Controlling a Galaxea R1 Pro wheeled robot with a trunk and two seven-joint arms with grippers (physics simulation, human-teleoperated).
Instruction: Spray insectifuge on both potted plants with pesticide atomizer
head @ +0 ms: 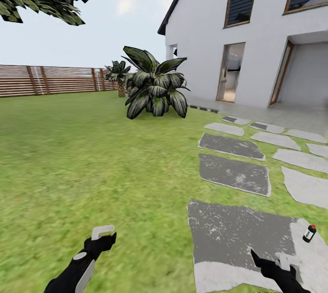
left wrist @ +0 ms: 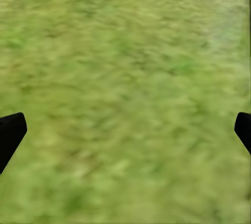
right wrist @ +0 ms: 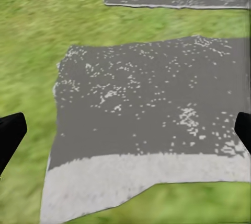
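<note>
The pesticide atomizer [head: 309, 233], a small dark bottle with a white label and a red tip, stands upright on a large grey stepping stone [head: 237, 233] at the lower right of the garden lawn. My right gripper [head: 269, 261] hovers open just short of it, to its left, over the same stone [right wrist: 151, 109], its dark fingertips [right wrist: 10, 132] wide apart. Above bare grass [left wrist: 125, 78] at the lower left, my left gripper [head: 105, 237] is open and holds nothing. The potted plants are in view ahead.
More stepping stones [head: 232, 172] lead away towards a white house [head: 255, 33] at the right. A big striped-leaf potted plant stands on the lawn ahead, with a small palm-like one and a wooden slat fence [head: 50, 79] behind it.
</note>
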